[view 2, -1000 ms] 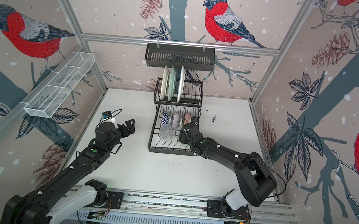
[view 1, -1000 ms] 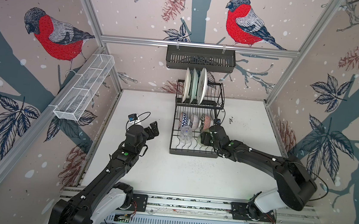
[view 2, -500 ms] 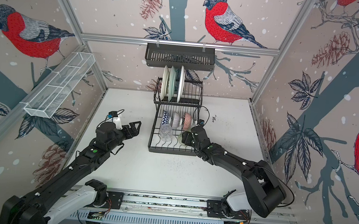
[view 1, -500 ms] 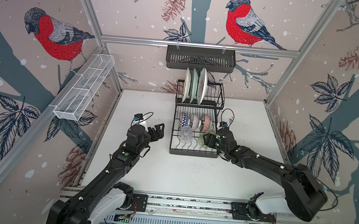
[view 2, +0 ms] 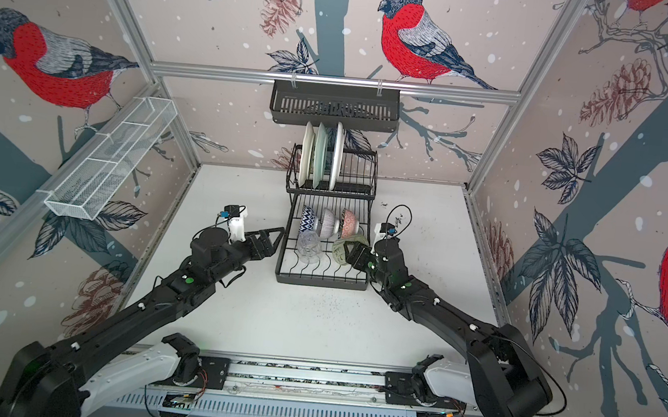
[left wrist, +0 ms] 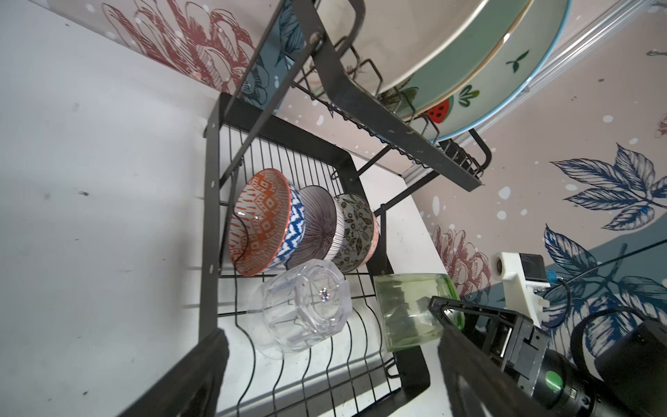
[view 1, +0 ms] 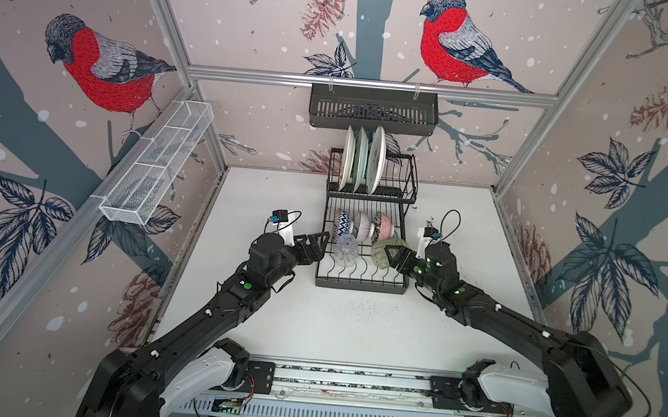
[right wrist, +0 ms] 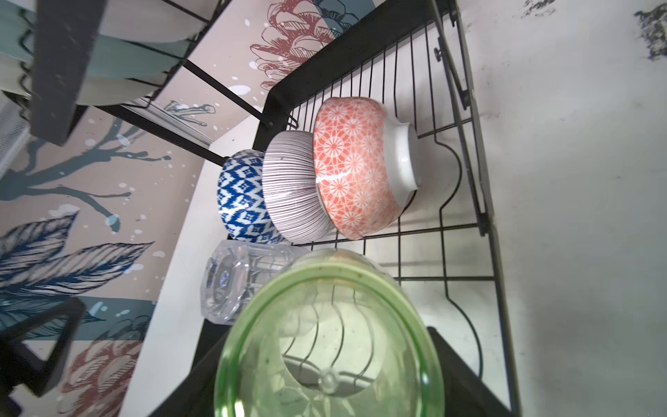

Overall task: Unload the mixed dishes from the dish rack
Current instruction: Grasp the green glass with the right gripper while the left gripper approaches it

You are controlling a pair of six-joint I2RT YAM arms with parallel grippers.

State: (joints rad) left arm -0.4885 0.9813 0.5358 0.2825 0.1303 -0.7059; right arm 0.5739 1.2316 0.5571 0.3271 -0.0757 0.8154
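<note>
Since a second ago, the left gripper (view 1: pixel 322 243) is brought up to the left edge of the dish rack (view 1: pixel 359 286), its jaws spread wide with nothing between them; the right gripper (view 1: pixel 389 255) is drawn back to the rack's right edge, clenched on the green tumbler (view 1: pixel 378 252), which is held tilted over the lower grid; the clear tumbler (view 1: pixel 345 251) is left base up on that grid, just in front of three patterned bowls (view 1: pixel 361 224) set on edge; three plates (view 1: pixel 360 160) are stood upright in the upper holder.
</note>
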